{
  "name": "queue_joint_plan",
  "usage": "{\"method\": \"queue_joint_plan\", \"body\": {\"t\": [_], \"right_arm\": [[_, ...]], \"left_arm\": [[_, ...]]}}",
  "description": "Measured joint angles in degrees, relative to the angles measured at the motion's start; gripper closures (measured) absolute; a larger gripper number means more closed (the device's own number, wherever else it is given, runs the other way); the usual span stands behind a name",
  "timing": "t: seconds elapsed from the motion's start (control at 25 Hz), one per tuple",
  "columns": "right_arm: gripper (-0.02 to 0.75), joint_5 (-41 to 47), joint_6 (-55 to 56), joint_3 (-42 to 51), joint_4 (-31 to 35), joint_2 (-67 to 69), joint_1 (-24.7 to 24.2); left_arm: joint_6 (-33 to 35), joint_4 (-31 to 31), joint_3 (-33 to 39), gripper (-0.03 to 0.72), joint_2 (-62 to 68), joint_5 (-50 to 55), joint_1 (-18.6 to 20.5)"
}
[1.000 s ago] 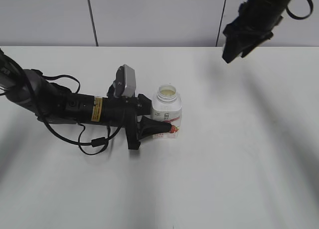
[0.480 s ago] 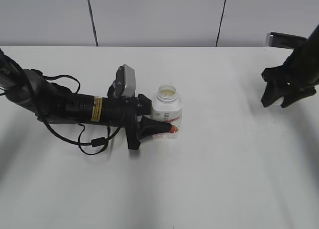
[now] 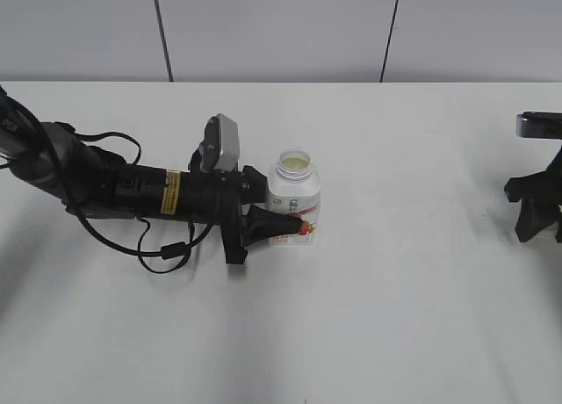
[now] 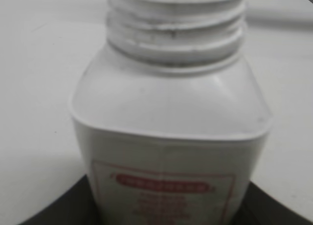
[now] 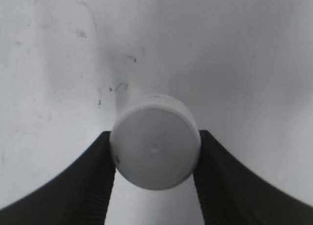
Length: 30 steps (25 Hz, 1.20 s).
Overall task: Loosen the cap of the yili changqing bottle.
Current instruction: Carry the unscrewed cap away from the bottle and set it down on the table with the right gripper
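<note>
The yili changqing bottle (image 3: pixel 294 200) stands upright near the table's middle, white with a red-pink label, its neck open and uncapped. My left gripper (image 3: pixel 268 221) is shut on its lower body. The left wrist view shows the bottle (image 4: pixel 171 112) up close with bare threads on its neck; my left gripper (image 4: pixel 166 205) shows only as dark fingers at either side of its base. My right gripper (image 3: pixel 537 218) is low at the table's far right edge. In the right wrist view it (image 5: pixel 155 156) is shut on the cap (image 5: pixel 155 142), a round white flat-topped disc just above the table.
The white table (image 3: pixel 395 290) carries nothing else that I can see. Grey wall panels (image 3: pixel 272 26) stand behind its far edge. The left arm's cables (image 3: pixel 158 246) lie on the table to the left of the bottle.
My right arm has swung from high at the back right down to the table's right edge, carrying the cap. The left arm and the bottle have not moved.
</note>
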Motion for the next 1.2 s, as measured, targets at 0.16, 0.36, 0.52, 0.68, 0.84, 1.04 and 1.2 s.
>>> {"method": "queue_joint_plan", "body": {"t": [0.16, 0.36, 0.52, 0.68, 0.84, 1.04, 1.2], "right_arm": [[0.346, -3.25, 0.61, 1.03, -1.09, 0.00, 0.00], [0.346, -4.20, 2.04, 1.10, -1.15, 0.13, 0.00], [0.346, -4.32, 2.29, 1.10, -1.09, 1.89, 0.00], [0.346, -4.32, 2.33, 1.10, -0.97, 2.20, 0.00], [0.345, -4.33, 2.46, 1.10, -0.86, 2.20, 0.00], [0.187, -4.39, 2.51, 1.10, -0.69, 2.20, 0.00], [0.178, -4.25, 2.67, 1.10, -0.27, 2.20, 0.00]], "left_arm": [[0.00, 0.00, 0.00, 0.337, 0.00, 0.00, 0.00], [0.00, 0.00, 0.00, 0.337, 0.00, 0.00, 0.00], [0.00, 0.00, 0.00, 0.337, 0.00, 0.00, 0.00], [0.00, 0.00, 0.00, 0.337, 0.00, 0.00, 0.00], [0.00, 0.00, 0.00, 0.337, 0.00, 0.00, 0.00], [0.00, 0.00, 0.00, 0.337, 0.00, 0.00, 0.00], [0.00, 0.00, 0.00, 0.337, 0.00, 0.00, 0.00]]}}
